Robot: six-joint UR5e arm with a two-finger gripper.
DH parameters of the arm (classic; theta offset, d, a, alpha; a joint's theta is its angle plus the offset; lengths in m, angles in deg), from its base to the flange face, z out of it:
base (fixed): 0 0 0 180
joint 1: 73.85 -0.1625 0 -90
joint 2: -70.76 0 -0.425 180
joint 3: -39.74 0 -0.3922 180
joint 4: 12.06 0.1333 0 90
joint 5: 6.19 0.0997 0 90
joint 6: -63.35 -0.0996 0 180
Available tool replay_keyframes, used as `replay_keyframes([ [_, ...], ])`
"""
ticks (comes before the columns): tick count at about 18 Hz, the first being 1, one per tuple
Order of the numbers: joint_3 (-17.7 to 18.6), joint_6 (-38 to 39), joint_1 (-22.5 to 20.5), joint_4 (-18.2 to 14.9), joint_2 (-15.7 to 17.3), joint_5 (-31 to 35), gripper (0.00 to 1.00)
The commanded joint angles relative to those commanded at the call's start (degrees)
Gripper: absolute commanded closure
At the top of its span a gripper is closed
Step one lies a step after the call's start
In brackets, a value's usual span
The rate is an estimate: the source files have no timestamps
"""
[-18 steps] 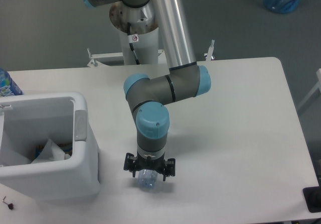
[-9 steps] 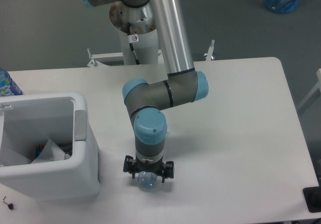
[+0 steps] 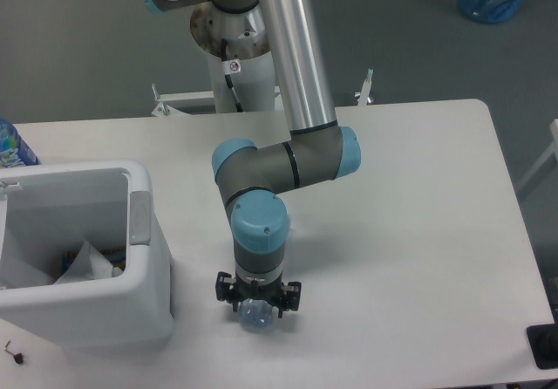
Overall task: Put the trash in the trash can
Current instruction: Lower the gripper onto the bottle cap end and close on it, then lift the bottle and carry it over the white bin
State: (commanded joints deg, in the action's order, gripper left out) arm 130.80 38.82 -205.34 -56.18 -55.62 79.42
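The bottle (image 3: 255, 315) lies on the surface (image 3: 410, 232) near the front edge, directly under the gripper (image 3: 258, 300), to the right of the trash can (image 3: 87, 258). You are at the pick-up step: the arm points straight down over the bottle, and only its clear, bluish end pokes out on the near side of the wrist. The fingers straddle that end, and their tips show on either side of it, but you cannot tell whether they have closed on the plastic or stand a little apart from it. Once the grip is sure, your next move is a straight lift high enough to clear the thick rim of the can, then a carry left over its opening. White tissue (image 3: 87, 262) shows inside the can. Expect the flattened plastic to be slippery and to give under pressure.
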Motion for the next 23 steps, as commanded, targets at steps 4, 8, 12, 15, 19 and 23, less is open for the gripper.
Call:
replay_keyframes([
  [4,0.1,0.0,0.4,0.0,0.1,1.2,0.34],
  [8,0.0,-0.1,0.4,0.1,0.4,1.2,0.36],
  [12,-0.2,-0.2,0.4,0.1,0.8,1.1,0.37],
  [15,0.3,-0.2,0.4,0.0,2.0,1.0,0.4],
  [19,-0.3,-0.2,-0.4,0.1,3.4,0.7,0.41],
  [23,-2.0,-0.1,-2.9,0.3,6.1,-1.0,0.41],
])
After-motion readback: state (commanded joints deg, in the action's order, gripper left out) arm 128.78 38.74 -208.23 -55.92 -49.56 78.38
